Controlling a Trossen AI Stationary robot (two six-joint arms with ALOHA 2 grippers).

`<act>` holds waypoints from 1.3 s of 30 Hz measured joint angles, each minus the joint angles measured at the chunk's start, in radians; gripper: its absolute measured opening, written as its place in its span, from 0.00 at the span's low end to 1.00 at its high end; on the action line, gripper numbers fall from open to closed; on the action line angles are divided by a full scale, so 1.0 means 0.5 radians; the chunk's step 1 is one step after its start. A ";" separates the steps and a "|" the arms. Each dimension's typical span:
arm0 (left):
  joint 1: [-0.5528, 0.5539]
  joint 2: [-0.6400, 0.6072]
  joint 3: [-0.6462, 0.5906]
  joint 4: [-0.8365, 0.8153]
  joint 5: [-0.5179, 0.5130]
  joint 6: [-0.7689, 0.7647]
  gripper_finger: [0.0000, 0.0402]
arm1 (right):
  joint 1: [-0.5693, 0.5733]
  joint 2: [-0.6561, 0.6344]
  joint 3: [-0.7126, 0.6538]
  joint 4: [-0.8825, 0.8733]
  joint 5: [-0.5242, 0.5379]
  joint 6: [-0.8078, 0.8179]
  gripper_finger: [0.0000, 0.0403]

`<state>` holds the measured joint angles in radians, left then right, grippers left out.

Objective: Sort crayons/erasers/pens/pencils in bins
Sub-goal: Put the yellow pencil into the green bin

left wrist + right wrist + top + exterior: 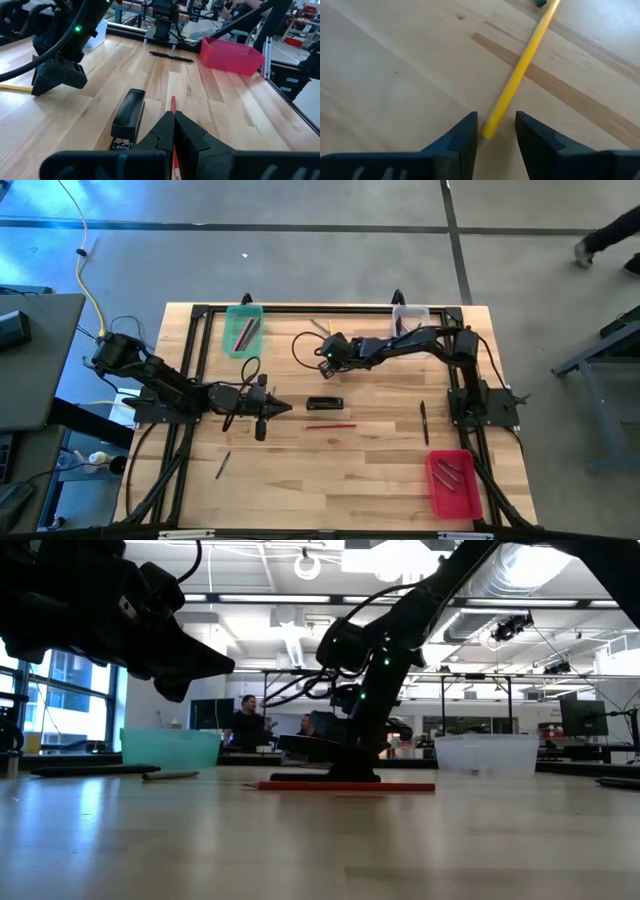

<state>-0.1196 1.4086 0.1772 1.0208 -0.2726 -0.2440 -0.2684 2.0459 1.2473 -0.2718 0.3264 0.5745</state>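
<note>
The stapler lies near the middle of the worktop, and everything else is placed from it. Just in front of it, toward the near edge, lies a pencil. To its left hovers the left gripper, jaws together, pointing at it. Behind it, toward the far edge, the right gripper is low over another pencil, whose end sits between its parted jaws. Far behind and left stands a bin with pencils in it; far behind and right, a second bin. To the right lies a pen; beyond that, at the near right corner, a third bin with pens in it. Near left lies another pen.
</note>
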 joint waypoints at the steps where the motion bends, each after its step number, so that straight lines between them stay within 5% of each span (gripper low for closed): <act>1: 0.000 0.000 0.000 0.000 0.000 0.000 0.00 | 0.000 0.009 0.001 0.001 0.011 0.007 0.31; 6: 0.000 0.000 0.000 -0.001 0.000 -0.003 0.00 | 0.002 0.025 0.007 -0.048 0.020 -0.002 0.28; 17: 0.002 0.000 0.000 -0.005 -0.060 -0.048 0.00 | -0.001 0.030 0.009 -0.148 -0.023 -0.108 0.02; 31: 0.236 -0.002 -0.087 0.065 0.083 -0.095 0.00 | 0.087 -0.041 -0.019 -0.260 0.052 -0.202 0.01; 39: 0.370 -0.003 -0.170 0.246 0.302 -0.176 0.00 | 0.136 -0.199 -0.300 0.069 0.060 -0.156 0.01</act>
<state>0.0655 1.4071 0.0920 1.1440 -0.1214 -0.3318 -0.2004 1.9464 1.0975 -0.2372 0.3565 0.4963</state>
